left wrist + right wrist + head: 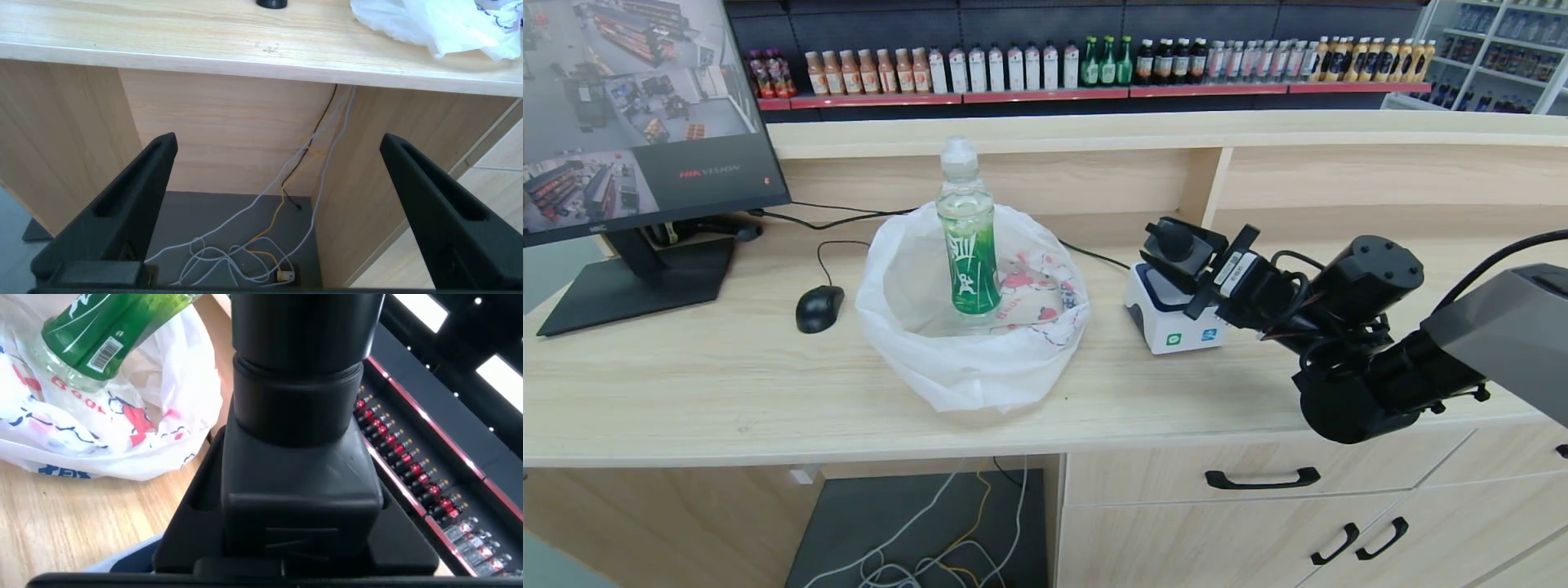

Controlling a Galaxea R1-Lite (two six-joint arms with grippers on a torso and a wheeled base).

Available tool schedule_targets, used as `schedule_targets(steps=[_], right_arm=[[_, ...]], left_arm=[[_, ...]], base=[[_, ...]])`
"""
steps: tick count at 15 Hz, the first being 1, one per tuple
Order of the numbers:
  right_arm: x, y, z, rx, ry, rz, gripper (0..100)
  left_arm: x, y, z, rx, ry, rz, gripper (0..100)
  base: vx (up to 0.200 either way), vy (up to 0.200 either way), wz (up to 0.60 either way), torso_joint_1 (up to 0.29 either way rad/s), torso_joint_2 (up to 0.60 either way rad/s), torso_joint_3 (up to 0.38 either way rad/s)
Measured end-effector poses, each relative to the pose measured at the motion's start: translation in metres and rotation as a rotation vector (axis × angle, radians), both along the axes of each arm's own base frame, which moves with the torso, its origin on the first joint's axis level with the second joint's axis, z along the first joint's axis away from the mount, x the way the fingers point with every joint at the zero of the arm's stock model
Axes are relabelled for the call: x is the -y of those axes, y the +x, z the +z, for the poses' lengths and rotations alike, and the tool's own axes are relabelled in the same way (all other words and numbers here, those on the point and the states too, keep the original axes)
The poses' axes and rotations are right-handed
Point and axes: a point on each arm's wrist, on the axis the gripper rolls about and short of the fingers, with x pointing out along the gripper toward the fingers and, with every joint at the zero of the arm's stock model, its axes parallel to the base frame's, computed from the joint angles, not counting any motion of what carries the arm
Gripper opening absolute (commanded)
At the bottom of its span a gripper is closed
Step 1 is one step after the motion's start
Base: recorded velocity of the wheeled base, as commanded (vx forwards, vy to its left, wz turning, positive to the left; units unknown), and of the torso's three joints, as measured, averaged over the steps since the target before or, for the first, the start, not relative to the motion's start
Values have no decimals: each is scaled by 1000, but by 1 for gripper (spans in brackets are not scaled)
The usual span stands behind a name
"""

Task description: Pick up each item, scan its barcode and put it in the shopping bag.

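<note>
A clear bottle with a green label (968,245) stands upright inside the white shopping bag (907,286) at the middle of the wooden counter. To its right, the black handheld scanner (1176,239) is held in the air above its white cradle (1176,327). My right gripper (1188,257) is shut on the scanner. In the right wrist view the scanner (294,416) looms close, with the bottle (106,327) and the bag (106,445) behind it. My left gripper (278,145) hangs open and holds nothing, in front of the counter, facing the kneehole.
A monitor (637,106) on a black stand and a black mouse (818,309) occupy the counter's left. A raised ledge (1160,131) backs the counter. Drawers (1262,478) sit under the right side. Loose cables (245,245) lie in the kneehole.
</note>
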Motion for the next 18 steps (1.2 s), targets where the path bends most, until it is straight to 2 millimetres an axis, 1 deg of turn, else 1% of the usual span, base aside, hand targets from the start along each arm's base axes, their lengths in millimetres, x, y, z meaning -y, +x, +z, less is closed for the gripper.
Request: schedule_targets(steps=[6, 18], right_arm=[[2, 2, -4, -8, -4, -7, 0], [3, 1, -3, -8, -2, -9, 0]], left_arm=[[0, 0, 0, 0, 0, 0, 100], [0, 0, 0, 0, 0, 0, 100]], base=[[0, 0, 0, 0, 0, 0], [0, 0, 0, 0, 0, 0]])
